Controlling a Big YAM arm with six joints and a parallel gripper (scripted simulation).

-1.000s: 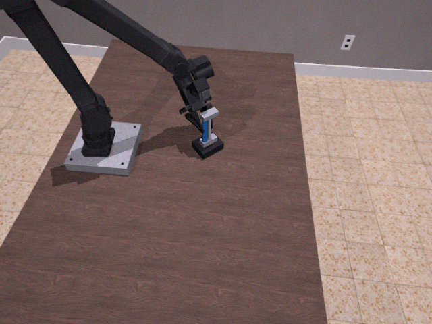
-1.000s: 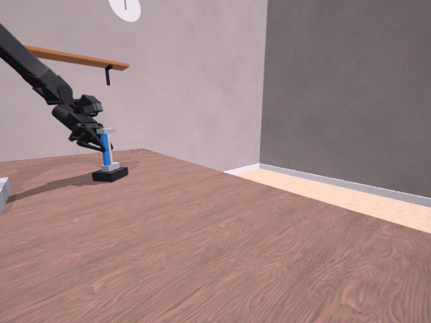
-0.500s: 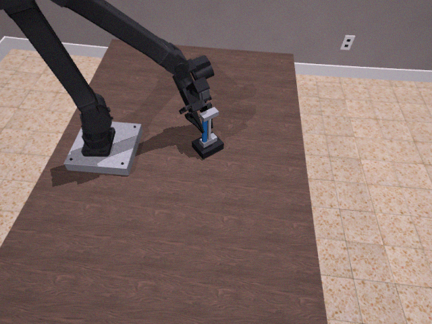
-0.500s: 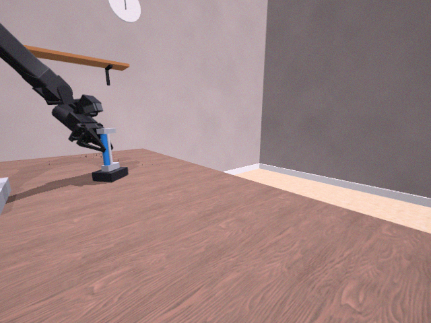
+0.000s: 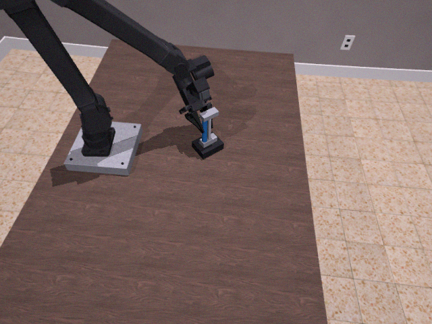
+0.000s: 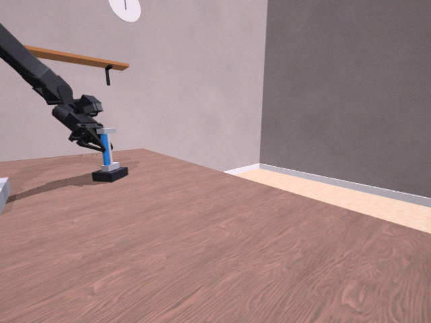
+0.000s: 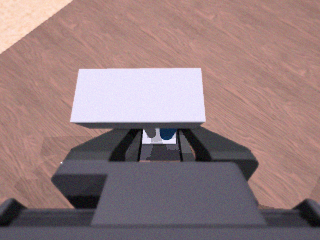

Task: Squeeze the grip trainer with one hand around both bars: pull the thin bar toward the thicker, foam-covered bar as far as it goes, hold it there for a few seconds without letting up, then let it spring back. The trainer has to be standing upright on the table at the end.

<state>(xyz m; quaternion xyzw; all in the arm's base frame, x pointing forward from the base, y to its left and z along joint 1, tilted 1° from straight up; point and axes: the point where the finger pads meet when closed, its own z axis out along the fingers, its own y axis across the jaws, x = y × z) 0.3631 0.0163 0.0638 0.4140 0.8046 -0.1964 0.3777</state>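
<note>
The grip trainer (image 5: 206, 133) stands upright on its black base toward the far end of the dark wooden table. It has a grey top cap (image 7: 138, 96), a blue foam-covered bar (image 6: 104, 149) and a thin grey bar close beside it. My gripper (image 5: 201, 126) reaches down from the left and is shut around both bars just below the cap. In the wrist view the two fingers press in on either side of the bars, which show blue and grey under the cap. In the exterior view my gripper (image 6: 99, 145) meets the bars from the left.
The arm's grey mounting plate (image 5: 104, 148) sits on the table left of the trainer. The table's right edge (image 5: 306, 174) drops to a tiled floor. A wall shelf (image 6: 75, 58) hangs behind the arm.
</note>
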